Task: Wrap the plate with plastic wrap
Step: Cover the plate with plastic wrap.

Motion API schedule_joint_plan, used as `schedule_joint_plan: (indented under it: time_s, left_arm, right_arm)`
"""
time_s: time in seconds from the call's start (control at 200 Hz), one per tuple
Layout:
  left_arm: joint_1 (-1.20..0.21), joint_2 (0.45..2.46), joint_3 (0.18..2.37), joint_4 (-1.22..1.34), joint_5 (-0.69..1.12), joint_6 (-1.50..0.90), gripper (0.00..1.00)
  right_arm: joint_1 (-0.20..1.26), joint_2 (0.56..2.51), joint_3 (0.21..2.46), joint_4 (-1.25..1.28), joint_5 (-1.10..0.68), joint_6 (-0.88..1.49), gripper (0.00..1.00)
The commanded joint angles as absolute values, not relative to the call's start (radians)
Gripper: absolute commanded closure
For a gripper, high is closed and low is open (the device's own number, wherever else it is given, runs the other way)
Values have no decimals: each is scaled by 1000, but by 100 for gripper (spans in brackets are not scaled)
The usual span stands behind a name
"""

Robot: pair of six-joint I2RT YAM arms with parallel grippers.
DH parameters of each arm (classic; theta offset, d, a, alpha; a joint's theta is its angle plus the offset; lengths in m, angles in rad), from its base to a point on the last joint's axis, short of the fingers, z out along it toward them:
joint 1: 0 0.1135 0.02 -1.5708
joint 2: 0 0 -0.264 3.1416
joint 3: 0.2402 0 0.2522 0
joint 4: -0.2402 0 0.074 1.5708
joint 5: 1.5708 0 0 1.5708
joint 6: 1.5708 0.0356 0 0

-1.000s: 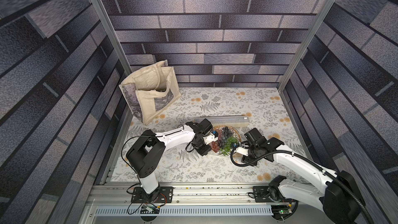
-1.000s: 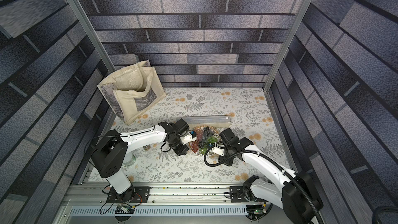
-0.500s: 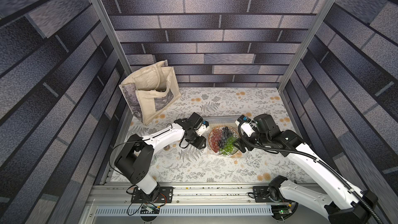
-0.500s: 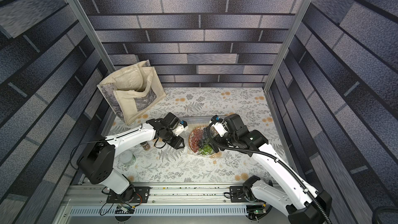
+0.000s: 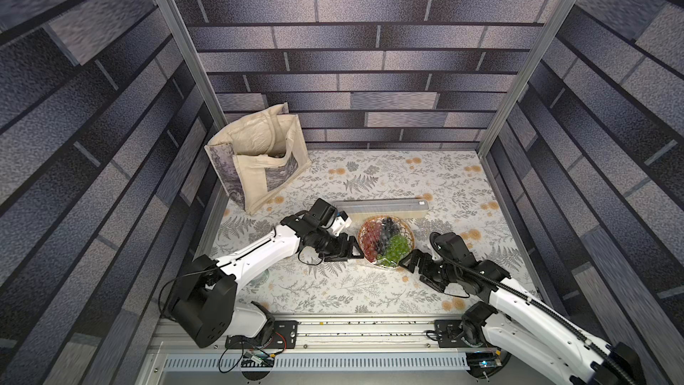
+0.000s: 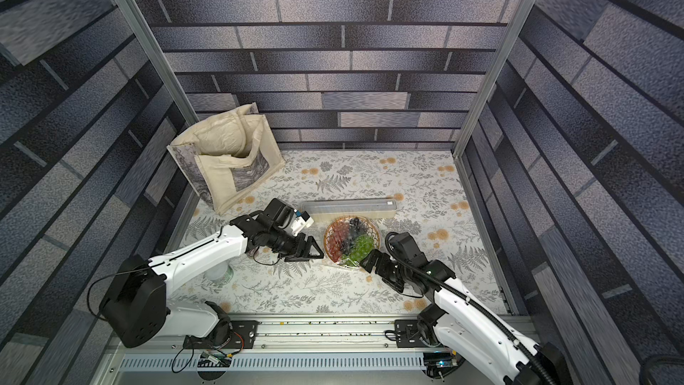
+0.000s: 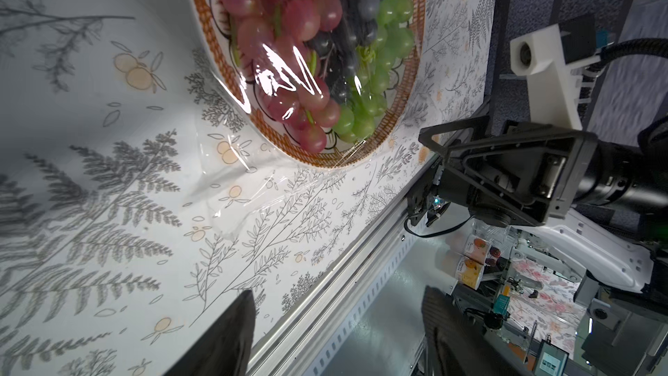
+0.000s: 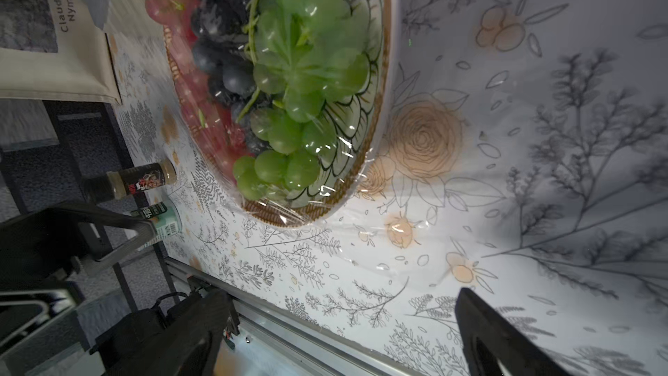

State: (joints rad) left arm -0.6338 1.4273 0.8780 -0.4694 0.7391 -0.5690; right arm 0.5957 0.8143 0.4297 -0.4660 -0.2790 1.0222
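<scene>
In both top views the plate (image 5: 406, 224) sits between my two grippers. It has red, dark and green grapes (image 5: 396, 250) in it. My left gripper (image 5: 353, 250) is just beside its left edge. My right gripper (image 5: 407, 260) is just beside its near right edge. The long wrap box (image 5: 381, 207) lies sideways, just behind the plate.

In the left wrist view my left gripper (image 7: 339, 334) is wide open and holds nothing. The plastic wrap (image 7: 282, 77) shines over the grapes. A loose bit lies on the table (image 7: 108, 211).

In the right wrist view my right gripper (image 8: 347, 338) is open and empty too. I think that loose edge needs tucking next.
</scene>
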Motion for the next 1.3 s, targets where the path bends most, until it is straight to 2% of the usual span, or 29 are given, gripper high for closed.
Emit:
schedule_joint_plan:
  time_s: [0.0, 0.281, 0.476, 0.731, 0.977, 1.297]
  left_arm:
    - [-646, 1496, 898, -416, 810, -643, 25]
    - [-652, 1677, 977, -413, 861, -630, 28]
    - [-661, 1767, 1033, -415, 890, -619, 38]
    - [-659, 1824, 1066, -377, 884, -639, 37]
    - [-652, 1844, 1069, -418, 839, -629, 34]
    - [-662, 1894, 1122, -372, 883, -657, 33]
  right_arm:
    - [602, 861, 416, -308, -289, 1131, 0]
    - [601, 970, 339, -99, -226, 1249, 0]
    - [601, 1044, 335, 23, -238, 1261, 0]
    - [601, 1137, 345, 157, -278, 1259, 0]
    - [601, 1152, 321, 264, -274, 1319, 0]
    - [601, 1158, 281, 409, -272, 1429, 0]
